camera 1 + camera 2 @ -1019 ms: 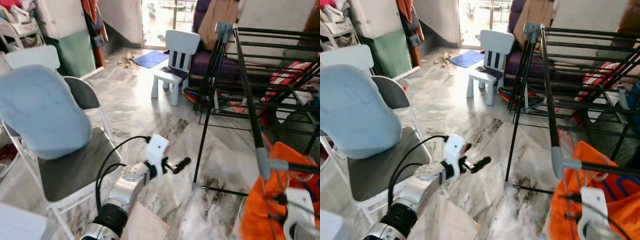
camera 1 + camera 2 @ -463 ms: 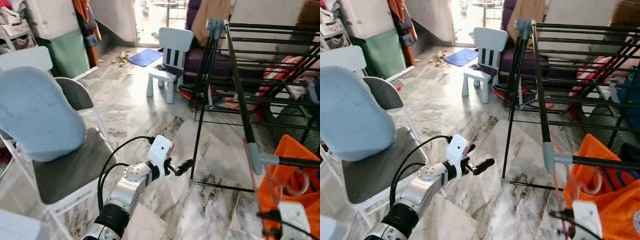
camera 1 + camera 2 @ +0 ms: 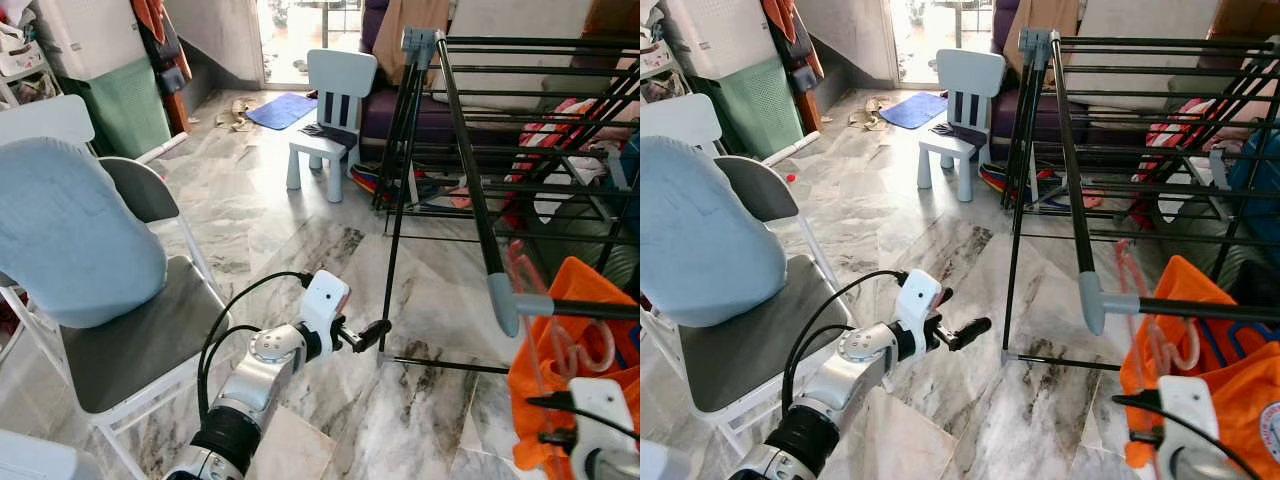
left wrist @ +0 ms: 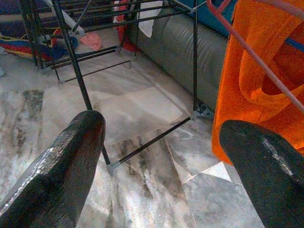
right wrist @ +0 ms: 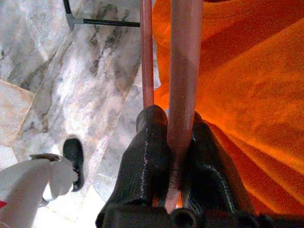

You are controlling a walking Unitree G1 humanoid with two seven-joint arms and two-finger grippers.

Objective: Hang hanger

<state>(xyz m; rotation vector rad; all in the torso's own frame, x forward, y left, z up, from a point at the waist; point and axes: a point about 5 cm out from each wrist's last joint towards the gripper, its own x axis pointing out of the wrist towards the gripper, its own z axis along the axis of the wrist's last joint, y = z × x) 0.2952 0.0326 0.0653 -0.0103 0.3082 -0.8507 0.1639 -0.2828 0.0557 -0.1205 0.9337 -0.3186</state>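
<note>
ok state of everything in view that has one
left gripper: open, held out over the floor, holding nothing
right gripper: shut on the hanger
hanger: pink, carrying the orange shirt, by the rack's near rail
rack: unfolded, standing
folding chair: open, blue cushion on it
small chair: upright

Marble floor (image 3: pixel 300 250) (chairs (image 3: pixel 335 120), rack (image 3: pixel 470 180)).

daylight, bright | doorway (image 3: pixel 300 30) glare | wrist views slightly soft
</note>
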